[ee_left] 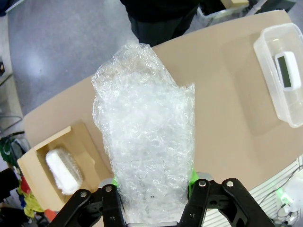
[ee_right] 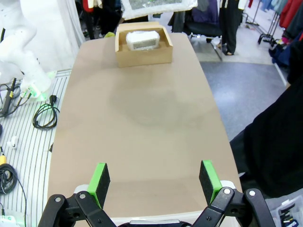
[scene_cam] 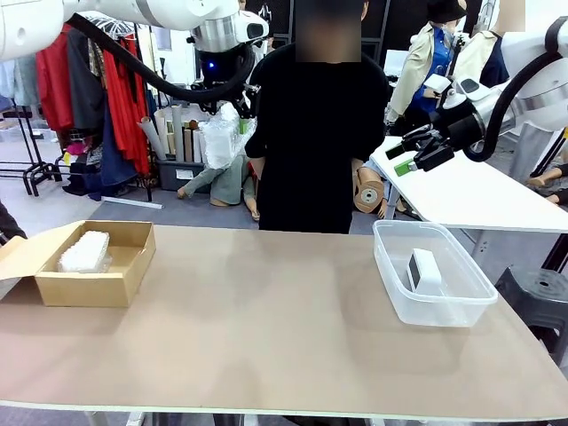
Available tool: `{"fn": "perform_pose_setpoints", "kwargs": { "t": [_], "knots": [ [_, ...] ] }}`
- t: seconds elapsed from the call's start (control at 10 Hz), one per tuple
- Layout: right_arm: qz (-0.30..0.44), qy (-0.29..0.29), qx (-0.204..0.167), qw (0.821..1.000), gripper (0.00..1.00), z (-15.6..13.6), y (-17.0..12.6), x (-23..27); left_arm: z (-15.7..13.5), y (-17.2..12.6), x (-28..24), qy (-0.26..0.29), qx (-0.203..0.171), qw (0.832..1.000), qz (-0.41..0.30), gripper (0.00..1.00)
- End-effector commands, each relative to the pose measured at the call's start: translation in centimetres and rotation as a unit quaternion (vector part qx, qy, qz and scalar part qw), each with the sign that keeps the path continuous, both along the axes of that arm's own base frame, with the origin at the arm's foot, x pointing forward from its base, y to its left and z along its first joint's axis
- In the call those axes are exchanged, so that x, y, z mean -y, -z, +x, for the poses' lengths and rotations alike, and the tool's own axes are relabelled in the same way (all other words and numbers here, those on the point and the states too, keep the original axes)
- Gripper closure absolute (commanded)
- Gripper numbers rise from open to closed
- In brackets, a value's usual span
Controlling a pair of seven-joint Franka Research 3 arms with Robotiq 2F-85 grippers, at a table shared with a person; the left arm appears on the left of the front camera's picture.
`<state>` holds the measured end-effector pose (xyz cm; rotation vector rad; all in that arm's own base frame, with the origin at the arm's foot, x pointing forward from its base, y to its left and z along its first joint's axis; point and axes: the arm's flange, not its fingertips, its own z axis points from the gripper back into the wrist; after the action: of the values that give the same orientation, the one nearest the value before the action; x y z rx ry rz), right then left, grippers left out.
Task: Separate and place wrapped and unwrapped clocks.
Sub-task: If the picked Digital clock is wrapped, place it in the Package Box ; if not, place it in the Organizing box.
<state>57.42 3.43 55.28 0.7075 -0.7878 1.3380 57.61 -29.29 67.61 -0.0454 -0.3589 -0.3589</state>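
I have the left gripper (ee_left: 154,189) clamped on a bubble-wrapped clock (ee_left: 144,127), and in the left wrist view the bundle's long axis runs straight out along my fingers, its base pinched between the green pads and its loose crinkled end pointing away from the wrist. In the front view that same bundle (scene_cam: 219,135) hangs high above the table, left of centre, beside the person standing at the far side.

What matters for the coming move, as I judge it, is where the cardboard box (scene_cam: 124,266) lies from this load. From the front it sits low and to the left of the held bundle, at the table's left edge, with another wrapped clock (scene_cam: 85,252) already lying inside it. In the left wrist view the box (ee_left: 90,151) appears beside and below the bundle, partly hidden by it, so I judge the drop needs a shift toward that side plus a descent.

My right gripper (ee_right: 154,182) is held wide open with nothing between its pads, raised at the far right above the clear plastic tub (scene_cam: 395,293). The bare white clock (scene_cam: 424,269) lies inside that tub. The left arm is plainly the nearer one to the box.
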Motion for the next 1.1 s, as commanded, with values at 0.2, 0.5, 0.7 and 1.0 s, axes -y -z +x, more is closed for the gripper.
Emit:
{"fn": "perform_pose_setpoints", "kwargs": {
  "t": [0.2,0.5,0.7,1.0],
  "knots": [
    [0.0,0.001,0.003,1.0,0.0,-0.01,-0.22,-0.01,-0.28,-0.61,-0.05,0.001,-0.003,1.0,-0.006,1.0],
    [0.0,0.001,0.003,1.0,0.0,-0.01,-0.22,-0.01,-0.28,-0.61,-0.05,0.001,-0.003,1.0,-0.006,1.0],
    [0.0,0.001,0.003,1.0,0.0,-0.01,-0.22,-0.01,-0.28,-0.61,-0.05,0.001,-0.003,1.0,-0.006,1.0],
    [0.0,0.001,0.003,1.0,0.0,-0.01,-0.22,-0.01,-0.28,-0.61,-0.05,0.001,-0.003,1.0,-0.006,1.0]
  ]
}}
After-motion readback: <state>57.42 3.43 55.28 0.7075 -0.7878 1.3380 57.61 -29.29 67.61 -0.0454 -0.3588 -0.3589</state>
